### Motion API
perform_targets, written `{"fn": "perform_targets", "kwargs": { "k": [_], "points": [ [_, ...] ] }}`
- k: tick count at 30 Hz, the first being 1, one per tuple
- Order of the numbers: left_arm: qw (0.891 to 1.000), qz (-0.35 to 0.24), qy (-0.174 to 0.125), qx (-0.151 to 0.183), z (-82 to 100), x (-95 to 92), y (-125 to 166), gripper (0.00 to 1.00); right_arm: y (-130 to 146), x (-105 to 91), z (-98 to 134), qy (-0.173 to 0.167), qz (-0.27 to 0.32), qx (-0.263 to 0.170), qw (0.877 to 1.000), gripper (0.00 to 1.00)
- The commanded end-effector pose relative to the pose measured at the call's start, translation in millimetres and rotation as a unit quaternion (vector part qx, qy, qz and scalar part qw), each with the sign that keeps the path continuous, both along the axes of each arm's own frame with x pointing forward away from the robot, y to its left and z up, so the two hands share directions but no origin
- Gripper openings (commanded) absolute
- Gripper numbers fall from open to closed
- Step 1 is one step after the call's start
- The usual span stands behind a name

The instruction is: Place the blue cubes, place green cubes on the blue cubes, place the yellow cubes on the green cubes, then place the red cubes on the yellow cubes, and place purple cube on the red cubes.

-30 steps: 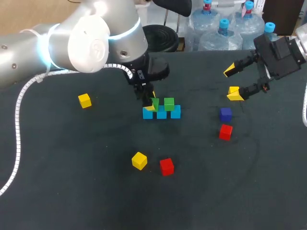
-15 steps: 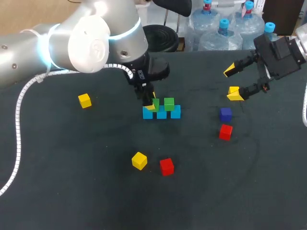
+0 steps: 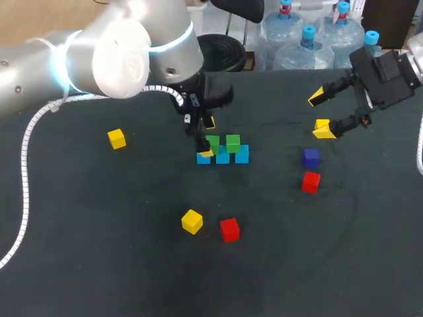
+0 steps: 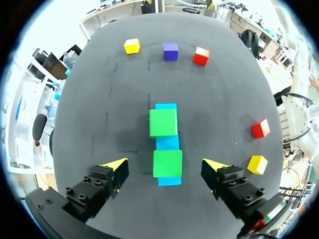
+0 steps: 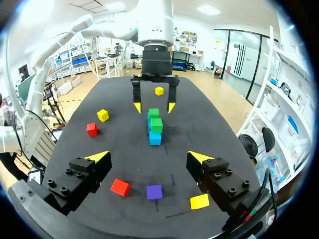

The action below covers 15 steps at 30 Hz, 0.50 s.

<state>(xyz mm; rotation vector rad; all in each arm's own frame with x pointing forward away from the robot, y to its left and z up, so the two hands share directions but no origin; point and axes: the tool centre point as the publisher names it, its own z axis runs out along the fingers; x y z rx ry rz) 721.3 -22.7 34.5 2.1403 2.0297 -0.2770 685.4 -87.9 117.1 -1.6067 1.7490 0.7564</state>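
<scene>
Three blue cubes (image 3: 223, 157) lie in a row mid-table. Two green cubes rest on them, one at the left (image 3: 212, 143) and one at the right (image 3: 232, 142). My left gripper (image 3: 208, 137) stands open straddling the left green cube (image 4: 167, 164), its fingers (image 4: 113, 167) apart from the cube on both sides. The other green cube (image 4: 163, 122) sits just ahead on the blue row (image 4: 167, 143). My right gripper (image 3: 320, 114) hangs open at the far right, empty, with a yellow cube (image 3: 322, 124) by its lower tip. In the right wrist view that gripper (image 5: 148, 157) faces the stack (image 5: 155, 125).
Loose cubes lie around: yellow (image 3: 117, 138) at the left, yellow (image 3: 192, 221) and red (image 3: 229, 229) in front, purple (image 3: 311, 157) and red (image 3: 310, 181) at the right. Under the right gripper lie a red (image 5: 120, 187), a purple (image 5: 154, 191) and a yellow cube (image 5: 199, 201).
My left gripper has opened and let go of the left green cube, which now rests on the blue row. The right arm has not moved.
</scene>
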Motion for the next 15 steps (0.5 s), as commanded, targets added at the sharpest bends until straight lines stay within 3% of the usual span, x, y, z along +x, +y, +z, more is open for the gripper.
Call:
{"fn": "perform_targets", "kwargs": {
  "k": [1,10,15],
  "points": [
    [1.000,0.003,-0.014,-0.010,12.1,-6.9,10,1.00,0,0.3,-1,-0.001,0.000,0.001,1.000,1.00],
    [0.995,-0.006,-0.073,-0.065,41.2,-13.0,34,1.00,0,0.3,-1,-0.001,0.000,0.001,1.000,1.00],
    [0.993,0.001,-0.090,-0.080,47.4,-16.1,52,1.00,0,0.3,-1,-0.001,0.000,0.001,1.000,1.00]
  ]
}}
